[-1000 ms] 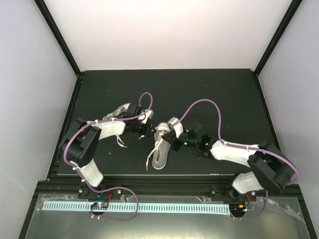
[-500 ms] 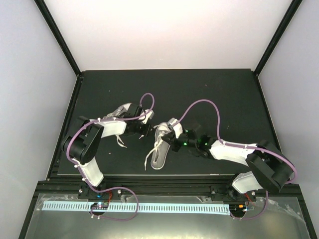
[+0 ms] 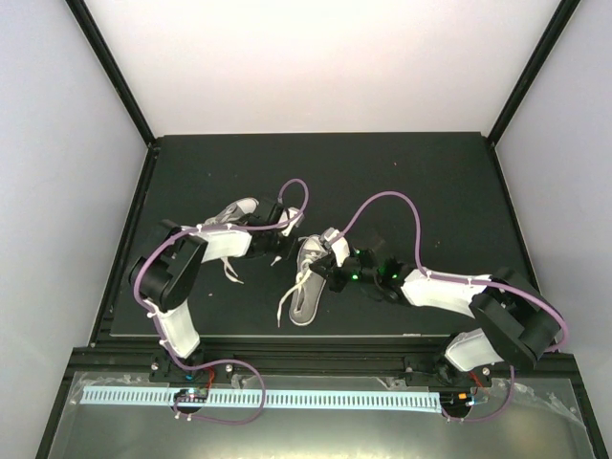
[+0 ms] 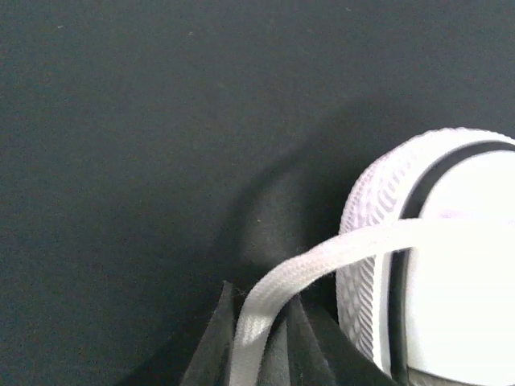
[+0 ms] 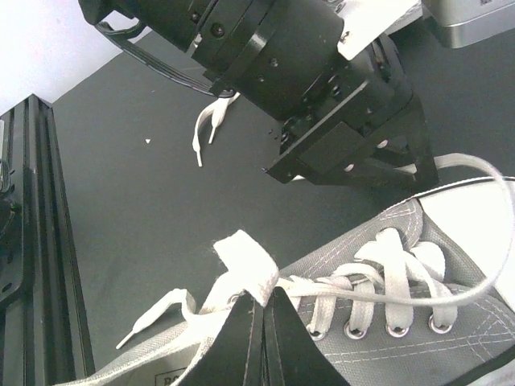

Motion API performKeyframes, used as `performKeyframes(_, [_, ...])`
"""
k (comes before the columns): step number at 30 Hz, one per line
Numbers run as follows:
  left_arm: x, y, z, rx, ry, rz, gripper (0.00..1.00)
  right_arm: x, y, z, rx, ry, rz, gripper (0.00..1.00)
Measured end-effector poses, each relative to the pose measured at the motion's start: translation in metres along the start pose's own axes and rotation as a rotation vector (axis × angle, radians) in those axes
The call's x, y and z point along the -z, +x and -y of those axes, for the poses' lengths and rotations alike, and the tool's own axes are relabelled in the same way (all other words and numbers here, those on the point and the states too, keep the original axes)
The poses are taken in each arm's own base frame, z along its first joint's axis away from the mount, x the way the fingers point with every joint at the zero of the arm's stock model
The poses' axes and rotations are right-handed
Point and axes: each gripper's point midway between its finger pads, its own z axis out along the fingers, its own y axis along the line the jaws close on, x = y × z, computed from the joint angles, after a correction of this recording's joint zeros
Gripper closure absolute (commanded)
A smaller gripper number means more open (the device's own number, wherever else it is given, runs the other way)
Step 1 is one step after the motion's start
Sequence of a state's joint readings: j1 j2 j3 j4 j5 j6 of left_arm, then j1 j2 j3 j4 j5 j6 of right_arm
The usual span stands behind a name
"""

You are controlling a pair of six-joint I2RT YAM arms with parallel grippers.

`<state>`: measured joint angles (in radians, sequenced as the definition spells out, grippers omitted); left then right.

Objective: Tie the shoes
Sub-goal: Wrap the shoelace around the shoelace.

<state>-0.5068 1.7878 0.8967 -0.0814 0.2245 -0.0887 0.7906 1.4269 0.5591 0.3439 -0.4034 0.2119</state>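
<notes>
One grey shoe [image 3: 308,279] with a white toe cap [image 4: 455,241] lies mid-table, heel toward me. My left gripper [image 3: 290,244] sits at its toe, shut on a white lace [image 4: 265,301] that runs from between its fingers across the toe cap. My right gripper [image 3: 323,271] is over the eyelets, shut on a folded loop of lace [image 5: 251,264] above the grey upper [image 5: 402,342]. The left gripper [image 5: 362,153] shows close ahead in the right wrist view. The other shoe [image 3: 232,210] lies behind the left arm, partly hidden.
Loose lace ends [image 3: 229,273] trail on the black mat [image 3: 411,182] left of the middle shoe. Another lace end [image 5: 149,318] lies by the heel. A black frame rail [image 5: 32,241] runs along the mat's edge. White walls enclose the table.
My left gripper has moved right to the shoe's toe and closed on the lace. The right gripper has stayed shut on its loop, hardly moving.
</notes>
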Motion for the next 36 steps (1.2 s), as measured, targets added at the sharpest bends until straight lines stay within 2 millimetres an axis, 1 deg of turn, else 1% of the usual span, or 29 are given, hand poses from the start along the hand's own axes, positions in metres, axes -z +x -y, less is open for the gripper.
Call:
performKeyframes(3, [-0.002,-0.003,-0.004,-0.007,-0.036,0.004,0.98,0.000,0.000,0.000,0.000,0.000,0.000,0.98])
performKeyframes(6, [-0.001,-0.003,-0.008,-0.005,-0.064,0.010,0.98,0.000,0.000,0.000,0.000,0.000,0.000,0.98])
performKeyframes(9, [0.009,0.004,-0.011,0.021,-0.092,0.017,0.98,0.000,0.000,0.000,0.000,0.001,0.000,0.98])
performKeyframes(10, [0.017,0.006,-0.011,0.034,-0.101,0.026,0.98,0.000,0.000,0.000,0.000,0.002,0.000,0.98])
performKeyframes(12, [0.036,0.005,-0.009,0.054,-0.107,0.054,0.98,0.000,0.000,0.000,-0.002,0.002,0.000,0.98])
performKeyframes(15, [0.071,-0.010,0.001,0.080,-0.092,0.144,0.99,0.000,0.000,0.001,-0.008,0.004,-0.002,0.98])
performKeyframes(17, [0.090,-0.013,0.005,0.107,-0.082,0.189,0.98,0.000,0.000,0.001,-0.011,0.007,-0.004,0.98])
performKeyframes(19, [0.108,-0.004,0.008,0.152,-0.073,0.211,0.98,0.000,-0.001,0.002,-0.017,0.013,-0.005,0.98])
performKeyframes(20, [0.113,0.005,0.009,0.174,-0.068,0.212,0.98,0.000,-0.002,0.002,-0.020,0.016,-0.006,0.98])
performKeyframes(21, [0.117,0.016,0.011,0.200,-0.057,0.204,0.98,0.000,-0.002,0.003,-0.023,0.021,-0.004,0.98])
performKeyframes(24, [0.122,0.062,0.020,0.278,0.005,0.137,0.98,0.001,-0.003,0.004,-0.036,0.029,-0.004,0.98])
performKeyframes(25, [0.122,0.078,0.026,0.304,0.036,0.104,0.98,0.001,-0.003,0.004,-0.039,0.031,-0.006,0.98])
performKeyframes(27, [0.125,0.099,0.042,0.328,0.103,0.046,0.99,0.001,-0.005,0.004,-0.043,0.032,-0.006,0.98])
performKeyframes(29, [0.131,0.110,0.061,0.331,0.171,0.000,0.99,0.001,-0.008,0.004,-0.045,0.033,-0.002,0.98])
performKeyframes(31, [0.140,0.117,0.086,0.318,0.261,-0.031,0.98,0.001,-0.012,0.004,-0.043,0.035,0.004,0.98])
performKeyframes(33, [0.149,0.123,0.107,0.306,0.337,-0.055,0.98,0.001,-0.016,0.003,-0.044,0.034,0.012,0.98])
performKeyframes(36, [0.159,0.132,0.132,0.294,0.422,-0.097,0.98,0.001,-0.020,0.002,-0.046,0.032,0.019,0.98])
